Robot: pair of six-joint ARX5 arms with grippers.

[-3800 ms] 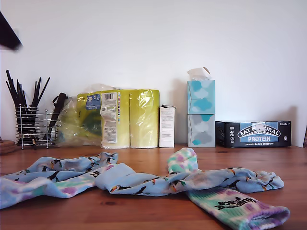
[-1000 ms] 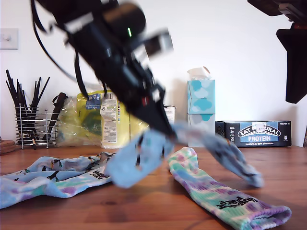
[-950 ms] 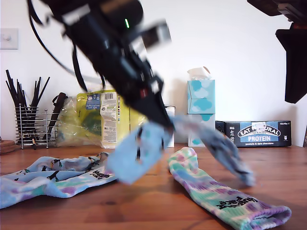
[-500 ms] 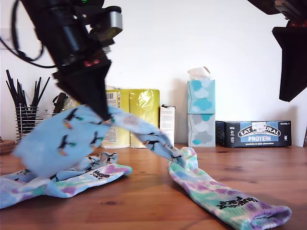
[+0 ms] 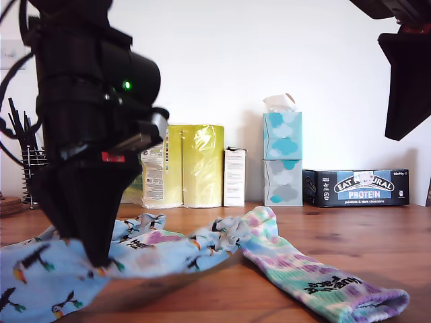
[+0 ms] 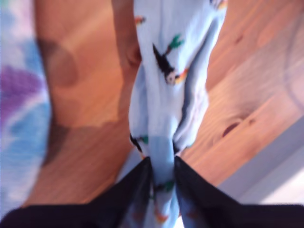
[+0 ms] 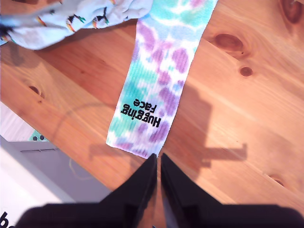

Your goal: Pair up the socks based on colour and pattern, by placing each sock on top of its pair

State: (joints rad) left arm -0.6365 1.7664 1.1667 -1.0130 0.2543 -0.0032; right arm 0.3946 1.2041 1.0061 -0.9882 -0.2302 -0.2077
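Note:
My first gripper (image 6: 161, 164) is shut on a light blue bird-print sock (image 6: 166, 95). In the exterior view this gripper (image 5: 97, 259) stands low over the table at the left. The held sock (image 5: 40, 279) drapes from the view's lower left toward the middle. Under and behind it lie another light blue sock (image 5: 140, 222) and a tie-dye sock (image 5: 160, 237) with black lettering. A second tie-dye sock (image 5: 303, 276) lies to the exterior view's right. My second gripper (image 7: 157, 159) hangs shut and empty above that sock's (image 7: 161, 80) lettered cuff. The second arm (image 5: 407, 74) is high at the exterior view's right.
Along the back wall stand a wire rack of black utensils (image 5: 23, 168), a yellow paper-roll pack (image 5: 185, 165), a small white box (image 5: 234, 176), two stacked tissue boxes (image 5: 281, 158) and a dark protein-bar box (image 5: 355, 187). The wooden table (image 5: 377, 242) shows bare at the exterior view's right.
My first gripper has carried the light blue sock from the middle to the exterior view's left and down to the table. The sock's tail still lies on the edge of the right tie-dye sock.

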